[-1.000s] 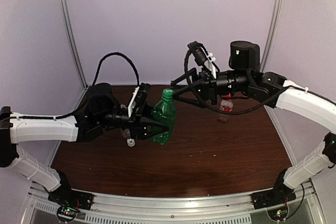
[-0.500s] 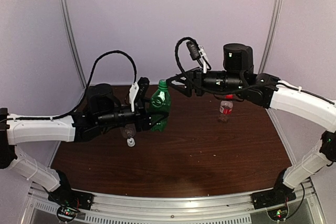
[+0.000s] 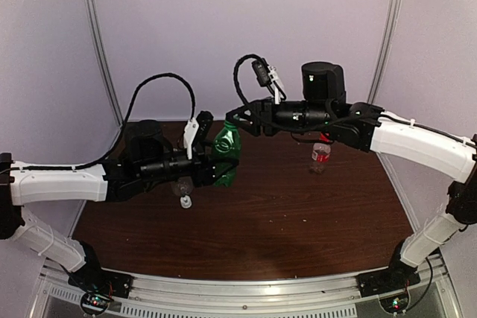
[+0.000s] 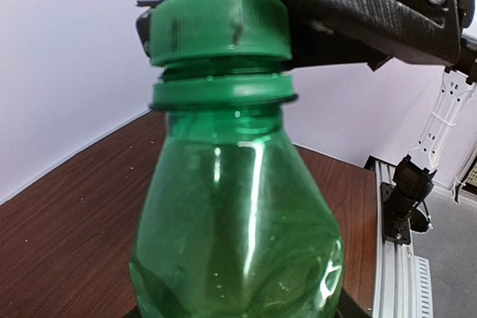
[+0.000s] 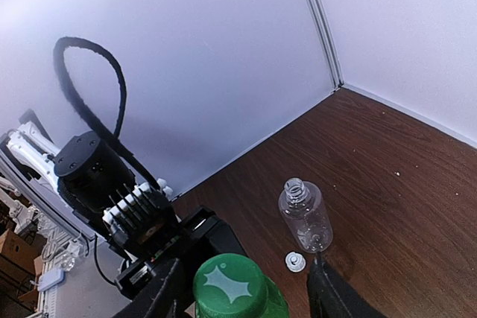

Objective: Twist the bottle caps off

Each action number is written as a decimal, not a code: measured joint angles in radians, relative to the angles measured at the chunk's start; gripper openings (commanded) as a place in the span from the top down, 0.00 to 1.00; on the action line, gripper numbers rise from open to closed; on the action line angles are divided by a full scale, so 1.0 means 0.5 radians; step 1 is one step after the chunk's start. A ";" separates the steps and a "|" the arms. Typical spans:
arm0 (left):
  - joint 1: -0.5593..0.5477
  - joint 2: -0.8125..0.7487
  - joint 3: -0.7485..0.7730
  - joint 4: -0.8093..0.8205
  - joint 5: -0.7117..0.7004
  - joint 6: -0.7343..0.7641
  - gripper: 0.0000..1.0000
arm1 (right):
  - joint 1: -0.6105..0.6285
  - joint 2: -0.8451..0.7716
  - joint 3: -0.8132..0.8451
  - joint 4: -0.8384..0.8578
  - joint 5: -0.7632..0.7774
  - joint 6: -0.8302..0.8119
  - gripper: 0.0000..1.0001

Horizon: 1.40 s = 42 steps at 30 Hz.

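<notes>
- The clear unlabelled plastic bottle (image 5: 305, 217) is on the dark wood-grain table (image 3: 298, 221), below my left tool's wrist. The white nozzle-like cap (image 5: 295, 261) lies just beside it.
- The small clear bottle with a red label (image 3: 320, 153) stands under my right forearm, well back from the right tool.
- My left tool (image 3: 218, 173) is clenched on the lower body of the dark green plastic bottle (image 4: 238, 221).
- That bottle's long axis is near vertical with the neck up, and it sits directly under the right tool (image 3: 237, 120).
- The right tool comes in from the right, with one finger (image 5: 332, 296) on each side of the round green screw cap (image 4: 220, 24). I cannot tell whether they are pressing it.
- The cap sits on the neck, with thread showing above the collar ring.
- The clear bottle's neck is uncapped. I cannot tell what the green bottle holds.
</notes>
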 measured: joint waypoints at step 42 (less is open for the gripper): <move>-0.002 -0.004 -0.040 0.193 1.027 -0.059 0.67 | -0.178 0.029 -0.022 0.067 -1.547 -0.781 0.61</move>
